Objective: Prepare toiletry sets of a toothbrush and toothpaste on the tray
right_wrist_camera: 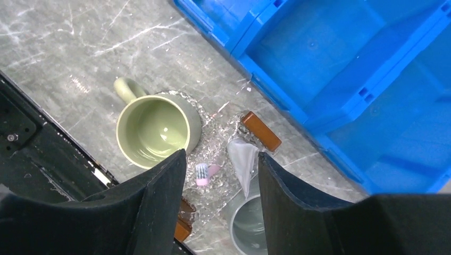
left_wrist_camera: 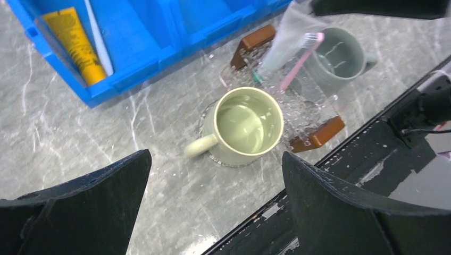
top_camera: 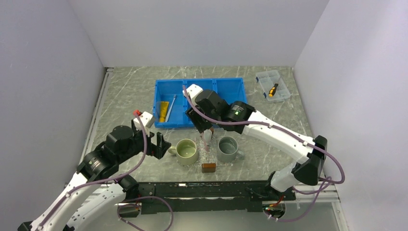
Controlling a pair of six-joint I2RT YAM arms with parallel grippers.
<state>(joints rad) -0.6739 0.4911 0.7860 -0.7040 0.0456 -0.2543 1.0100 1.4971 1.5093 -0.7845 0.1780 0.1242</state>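
Work on one set looks almost done. The small clear plastic tray with brown block handles (left_wrist_camera: 318,136) lies on the grey marble table (left_wrist_camera: 80,138). It sits between the round green mug (left_wrist_camera: 249,125) on its left and the round grey mug (left_wrist_camera: 340,56) on its right, just on the near side of the big blue plastic bin (left_wrist_camera: 154,29). The slim pink toothbrush (left_wrist_camera: 299,64) and the flat white toothpaste tube with a teal end (left_wrist_camera: 279,48) both stand tilted on the tray, with their tops leaning toward the grey mug. The right gripper (right_wrist_camera: 222,159) hangs right over them with its two black fingers apart. Its own camera shows gaps beside the brush head, so it does not seem to be squeezing anything, though the top of the tube is very close to one finger. I think this pair only needs to come to rest upright in the tray. More is left to do. A thin pale toothbrush (left_wrist_camera: 100,45) and a flat yellow tube (left_wrist_camera: 74,42) lie side by side in the left part of the bin, not yet picked up. The left gripper (top_camera: 162,145) hangs just left of the green mug, with its fingers wide apart and nothing in them.
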